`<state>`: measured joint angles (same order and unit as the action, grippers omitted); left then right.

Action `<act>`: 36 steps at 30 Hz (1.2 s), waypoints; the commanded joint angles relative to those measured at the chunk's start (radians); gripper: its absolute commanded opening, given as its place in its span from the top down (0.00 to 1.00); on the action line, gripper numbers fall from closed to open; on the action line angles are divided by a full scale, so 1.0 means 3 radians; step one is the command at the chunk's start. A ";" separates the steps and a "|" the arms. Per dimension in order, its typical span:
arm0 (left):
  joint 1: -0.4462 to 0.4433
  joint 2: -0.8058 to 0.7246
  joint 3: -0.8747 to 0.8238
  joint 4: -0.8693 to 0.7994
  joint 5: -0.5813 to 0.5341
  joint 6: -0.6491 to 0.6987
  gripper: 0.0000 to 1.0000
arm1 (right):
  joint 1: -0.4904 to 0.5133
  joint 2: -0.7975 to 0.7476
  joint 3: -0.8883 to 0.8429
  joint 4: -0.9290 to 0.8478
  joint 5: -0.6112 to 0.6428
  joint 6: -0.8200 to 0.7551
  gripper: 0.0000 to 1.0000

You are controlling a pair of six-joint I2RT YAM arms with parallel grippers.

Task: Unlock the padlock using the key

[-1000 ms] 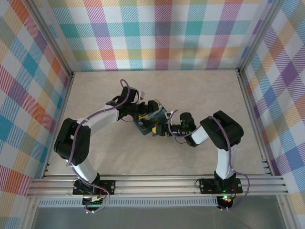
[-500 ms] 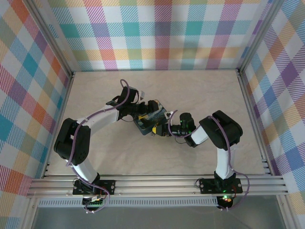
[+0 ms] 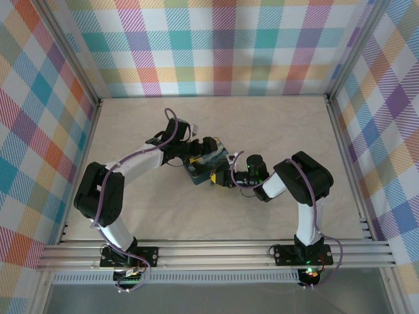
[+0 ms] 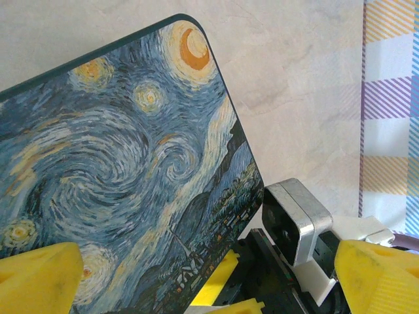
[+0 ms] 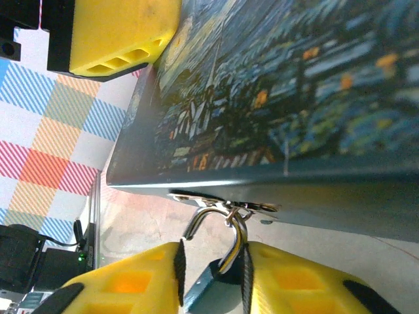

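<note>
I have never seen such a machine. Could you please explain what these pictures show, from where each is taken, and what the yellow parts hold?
These are two robot arms, a left arm and a right arm, bolted at the near edge of a table. One picture looks down from above; the other two come from cameras on the wrists. The yellow parts are pincer fingers. On the table lies a box painted with a starry night. The left pincer stands wide open at it. A tiny padlock is hooked into a clasp on the box's side, with a finger of the right pincer close on each side. Whether they squeeze it yet, I cannot tell.
</note>
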<state>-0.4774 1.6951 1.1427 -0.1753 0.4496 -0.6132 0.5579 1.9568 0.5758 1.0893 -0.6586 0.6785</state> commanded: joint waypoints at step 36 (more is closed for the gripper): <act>-0.0110 -0.0224 -0.0371 -0.0050 -0.0216 -0.0112 0.00 | 0.0027 0.0025 -0.0190 0.0421 0.0482 0.0560 0.96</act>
<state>-0.4892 1.6398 1.0664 -0.1184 0.3988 -0.6174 0.5583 1.9518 0.5316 1.1336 -0.5495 0.8108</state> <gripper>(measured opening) 0.997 0.052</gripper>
